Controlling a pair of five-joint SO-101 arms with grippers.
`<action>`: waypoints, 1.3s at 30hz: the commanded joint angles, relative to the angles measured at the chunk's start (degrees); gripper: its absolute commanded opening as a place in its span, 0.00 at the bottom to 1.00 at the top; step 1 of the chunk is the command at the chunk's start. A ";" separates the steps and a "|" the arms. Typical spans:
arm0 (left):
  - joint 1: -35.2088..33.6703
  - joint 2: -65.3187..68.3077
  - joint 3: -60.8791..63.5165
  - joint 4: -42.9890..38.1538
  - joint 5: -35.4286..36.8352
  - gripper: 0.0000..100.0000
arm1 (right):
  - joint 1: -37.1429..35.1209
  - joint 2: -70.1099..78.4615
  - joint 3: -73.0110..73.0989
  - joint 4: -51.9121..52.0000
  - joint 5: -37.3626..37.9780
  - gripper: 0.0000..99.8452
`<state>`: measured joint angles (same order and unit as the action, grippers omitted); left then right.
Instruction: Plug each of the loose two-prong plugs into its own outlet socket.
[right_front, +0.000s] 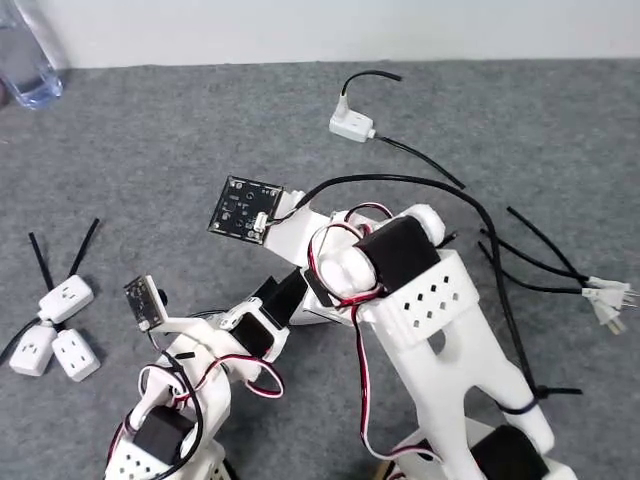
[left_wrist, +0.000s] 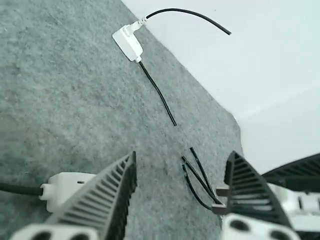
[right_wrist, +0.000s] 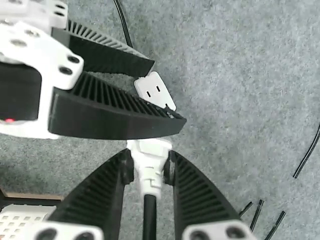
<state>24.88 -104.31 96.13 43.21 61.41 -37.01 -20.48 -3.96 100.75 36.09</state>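
Note:
My right gripper (right_wrist: 149, 157) is shut on a white two-prong plug (right_wrist: 149, 172) with a black cord. Its front end is hidden behind a black finger (right_wrist: 115, 117) of the left gripper. Just beyond lies a white outlet socket (right_wrist: 155, 91), slots facing up, at the left gripper's fingertips. My left gripper (left_wrist: 182, 160) stands open over the carpet, with the socket (left_wrist: 67, 186) partly hidden behind one finger (left_wrist: 107, 195). Metal prongs (left_wrist: 221, 191) peek out beside the other finger. In the high view both arms (right_front: 400, 280) cover this spot.
A socket with a plug in it (right_front: 352, 122) lies at the back. Several loose sockets (right_front: 55, 330) sit at the left. Loose plugs (right_front: 605, 295) with black cords lie at the right. A clear bottle (right_front: 25, 60) stands in the far left corner.

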 joint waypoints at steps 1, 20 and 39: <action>0.62 0.18 0.22 1.14 0.18 0.27 | -0.22 -2.59 -6.59 1.27 -0.53 0.01; -6.86 0.09 0.22 -2.90 0.26 0.27 | 6.11 -1.98 3.78 -5.41 4.22 0.01; -44.31 0.26 0.22 3.25 -19.52 0.27 | 6.11 16.13 7.12 -11.56 23.47 0.01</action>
<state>-13.71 -103.87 97.10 43.91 53.49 -31.38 -5.10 3.60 90.73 56.13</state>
